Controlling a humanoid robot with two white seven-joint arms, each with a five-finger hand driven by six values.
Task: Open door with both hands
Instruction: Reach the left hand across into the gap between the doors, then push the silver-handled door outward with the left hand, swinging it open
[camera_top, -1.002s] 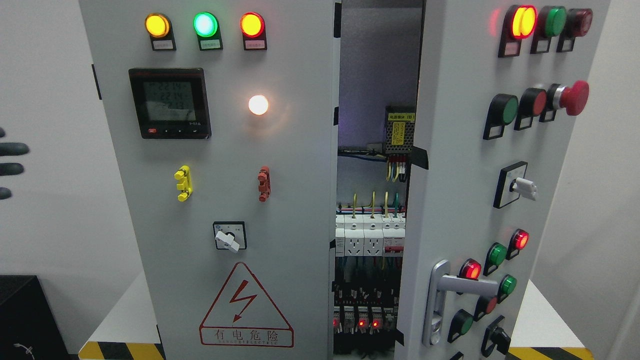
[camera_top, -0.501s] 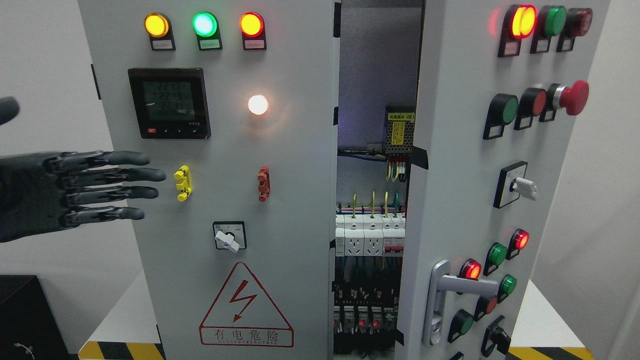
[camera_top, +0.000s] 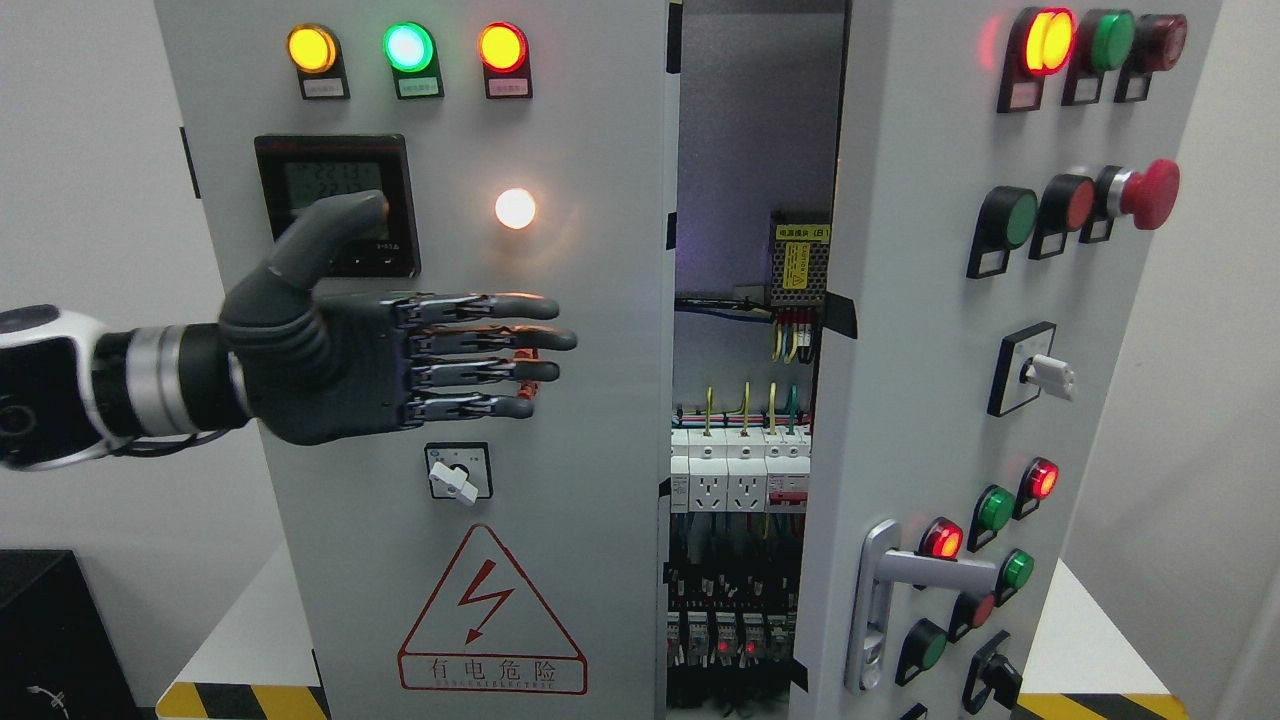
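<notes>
Grey sheet metal forms the two doors of the electrical cabinet: the left grey door (camera_top: 560, 480) fills the middle-left of the view, and the right grey door (camera_top: 950, 420) is swung partly open, so that a narrow gap between them exposes white breakers and wiring (camera_top: 738, 470). On the right door a silver lever handle (camera_top: 905, 580) is seen low down, ringed by red and green push buttons. The dark grey left hand (camera_top: 400, 365) is held flat in front of the left door, its four fingers (camera_top: 520, 340) stretched straight toward the gap and the thumb raised across the black digital meter (camera_top: 335, 205); nothing is grasped. A white rotary switch (camera_top: 458, 472) and a red lightning warning triangle (camera_top: 490, 615) are found below the hand. The cabinet is carried by a white surface (camera_top: 235, 640) edged with yellow-black tape.
</notes>
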